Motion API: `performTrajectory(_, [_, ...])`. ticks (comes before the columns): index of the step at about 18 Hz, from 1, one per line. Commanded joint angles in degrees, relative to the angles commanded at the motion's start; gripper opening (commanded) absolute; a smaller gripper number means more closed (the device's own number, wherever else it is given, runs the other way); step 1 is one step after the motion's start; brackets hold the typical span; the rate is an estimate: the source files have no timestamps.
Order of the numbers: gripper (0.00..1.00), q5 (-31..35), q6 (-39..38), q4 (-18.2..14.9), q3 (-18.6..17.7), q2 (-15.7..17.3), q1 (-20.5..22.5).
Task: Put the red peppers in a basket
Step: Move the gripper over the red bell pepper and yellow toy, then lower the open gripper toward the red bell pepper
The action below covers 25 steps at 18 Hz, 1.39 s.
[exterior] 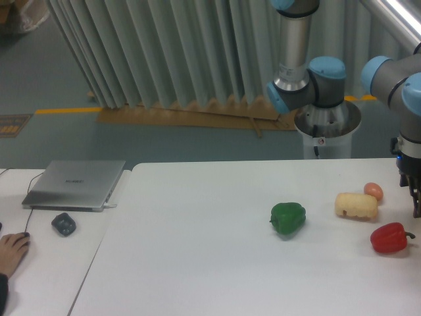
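The red pepper (389, 237) is lying on its side near the front right of the white table (197, 263), its short dark stem pointing right toward the frame edge, and it is sitting well apart from the green pepper (288, 218) to its left. Judging by its gloss and lobed shape, it is probably light and fairly firm but slick, so the fingers would do best closing across the broad body between two lobes rather than on the stem (which looks too thin to carry it), and a rounded thing like this may roll if nudged from one side. Just behind it, a pale yellow block (356, 206) is resting with a small orange-pink fruit (373, 191) touching its far right corner. The gripper (416, 197) is hanging at the right edge above and slightly behind the red pepper, not touching it; it is cut off by the frame, so I cannot tell how its jaws are standing. No basket is showing anywhere in view. The table is looking smooth and matte, offering little to stop a rolling pepper. On the adjoining desk to the left a hand (12, 250), a dark mouse (64, 224) and a closed laptop (75, 184) are lying. Farther back, a grey pleated curtain (164, 52) is hanging over a blue-green floor.
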Motion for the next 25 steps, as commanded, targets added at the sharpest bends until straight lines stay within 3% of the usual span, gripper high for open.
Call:
performTrajectory(9, [1.0, -0.09, -0.17, 0.0, 0.0, -0.09, 0.0])
performTrajectory(13, [1.0, -2.55, -5.01, -0.09, 0.0, 0.17, -1.14])
performTrajectory(15, [1.0, -3.08, -5.8, -0.79, -0.17, 1.66, -2.37])
performTrajectory(18, [1.0, -2.99, -13.25, -1.14, -2.72, 4.39, -5.08])
performTrajectory(21, [1.0, -2.55, -13.98, -0.88, -3.86, 4.4, -6.85])
performTrajectory(22, [1.0, -0.38, -13.63, -1.05, -4.56, 4.48, -7.03])
performTrajectory(24, [1.0, 10.4, -12.83, -2.63, -5.01, 3.79, -12.62])
performTrajectory(25, [1.0, 12.19, -12.83, -2.9, -5.01, 3.61, -13.44])
